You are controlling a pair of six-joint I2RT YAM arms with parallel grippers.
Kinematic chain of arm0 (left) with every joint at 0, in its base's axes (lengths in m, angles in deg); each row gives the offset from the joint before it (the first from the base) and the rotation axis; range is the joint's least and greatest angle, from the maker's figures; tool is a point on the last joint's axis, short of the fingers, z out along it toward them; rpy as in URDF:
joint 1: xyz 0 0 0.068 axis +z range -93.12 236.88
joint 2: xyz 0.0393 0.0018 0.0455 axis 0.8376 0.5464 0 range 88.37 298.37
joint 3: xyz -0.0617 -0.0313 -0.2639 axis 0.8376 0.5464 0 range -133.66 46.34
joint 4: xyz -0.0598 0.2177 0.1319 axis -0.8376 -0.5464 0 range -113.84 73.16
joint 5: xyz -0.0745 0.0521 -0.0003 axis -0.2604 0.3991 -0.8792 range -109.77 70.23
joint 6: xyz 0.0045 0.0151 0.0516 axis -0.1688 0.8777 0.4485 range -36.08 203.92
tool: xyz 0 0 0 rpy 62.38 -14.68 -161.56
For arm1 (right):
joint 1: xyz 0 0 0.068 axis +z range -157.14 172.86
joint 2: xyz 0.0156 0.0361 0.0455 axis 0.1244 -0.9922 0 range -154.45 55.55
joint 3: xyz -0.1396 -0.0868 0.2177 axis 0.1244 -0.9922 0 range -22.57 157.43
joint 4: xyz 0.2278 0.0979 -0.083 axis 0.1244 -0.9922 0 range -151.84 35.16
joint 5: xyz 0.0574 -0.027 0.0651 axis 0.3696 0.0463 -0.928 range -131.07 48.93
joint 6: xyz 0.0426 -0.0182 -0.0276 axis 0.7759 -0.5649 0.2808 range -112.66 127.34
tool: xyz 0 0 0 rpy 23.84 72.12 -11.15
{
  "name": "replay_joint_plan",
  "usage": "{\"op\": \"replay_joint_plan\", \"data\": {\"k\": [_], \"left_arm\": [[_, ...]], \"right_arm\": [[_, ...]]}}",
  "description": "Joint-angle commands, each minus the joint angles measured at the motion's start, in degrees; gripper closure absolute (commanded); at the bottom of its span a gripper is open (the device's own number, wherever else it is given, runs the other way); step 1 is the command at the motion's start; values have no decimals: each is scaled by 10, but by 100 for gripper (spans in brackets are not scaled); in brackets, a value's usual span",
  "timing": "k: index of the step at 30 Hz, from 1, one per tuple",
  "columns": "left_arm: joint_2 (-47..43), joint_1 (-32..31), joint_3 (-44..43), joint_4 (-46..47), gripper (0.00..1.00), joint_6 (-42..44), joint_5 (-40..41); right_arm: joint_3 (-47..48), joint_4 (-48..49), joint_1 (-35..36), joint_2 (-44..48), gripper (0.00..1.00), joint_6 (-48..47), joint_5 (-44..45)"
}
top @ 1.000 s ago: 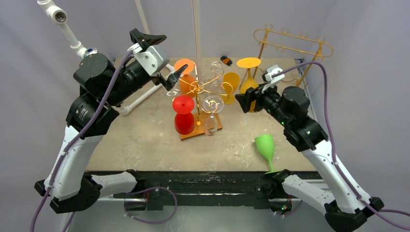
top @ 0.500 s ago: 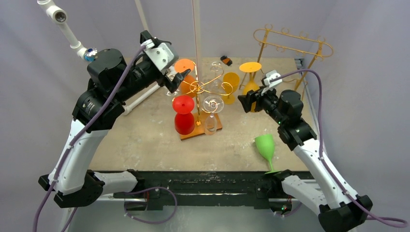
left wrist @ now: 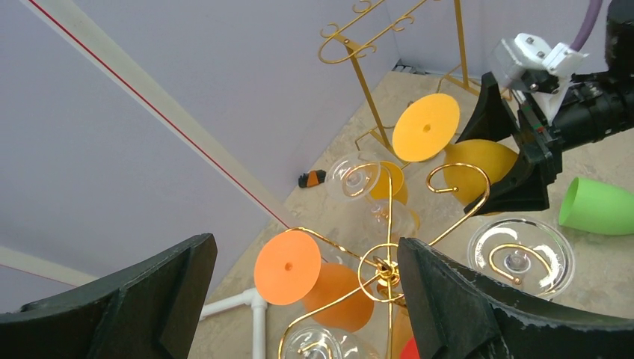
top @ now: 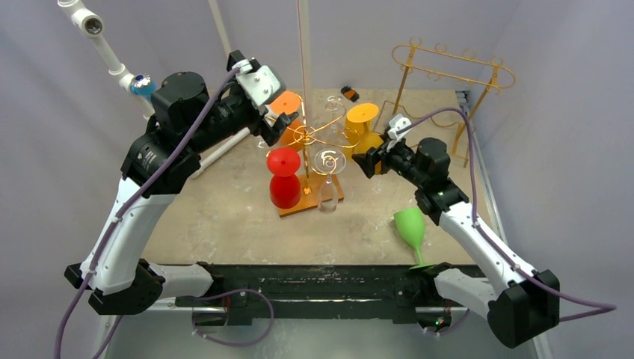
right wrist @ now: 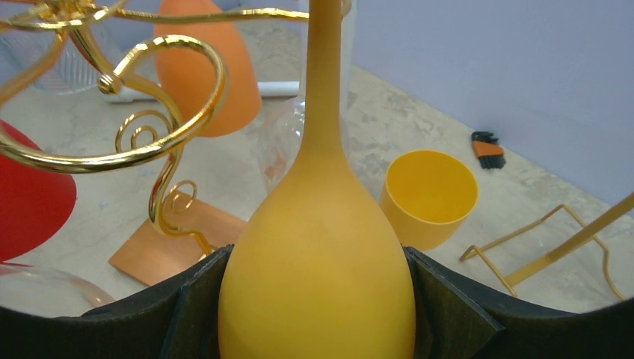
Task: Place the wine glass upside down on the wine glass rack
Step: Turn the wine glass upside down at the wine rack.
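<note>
Nearest me, a green glass point(top: 410, 224) lies on its side on the table point(top: 209, 224), close to the right arm.

Beyond it, the right gripper point(top: 371, 159) pinches the wine glass point(right wrist: 321, 202) by its bowl, one finger pressed on each flank. The glass is opaque and a matte amber-yellow. It is inverted, with the rounded bowl low, the slim stem rising from it and the flat round foot on top. It hangs clear of the table, just beside the right side of the wine glass rack point(top: 306, 134). In the right wrist view a curled gold arm sits just left of the stem. I cannot tell whether they touch.

The rack has gold scrolled arms on a central post over a copper base plate. A red glass point(top: 283, 176), an orange glass point(top: 288, 112) and a clear glass point(top: 327, 163) are inverted at it.

The left gripper point(left wrist: 299, 254) hovers over the rack's left side, its fingers spread wide and holding nothing.

Farther back stand a yellow cup point(right wrist: 430, 194) and a second gold rack point(top: 448, 67). A small black-and-orange object point(top: 349, 93) lies at the rear edge.
</note>
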Motion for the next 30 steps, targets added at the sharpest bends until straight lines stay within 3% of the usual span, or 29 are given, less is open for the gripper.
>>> {"op": "replay_joint_plan", "data": {"k": [1,30], "left_arm": [[0,2,-21,-8,0,-22,13],[1,2,-10,14,0,-20,17]], "right_arm": [[31,41,0,-35,89,-23,-67],[-4,168,2,-94,91,-64,-174]]}}
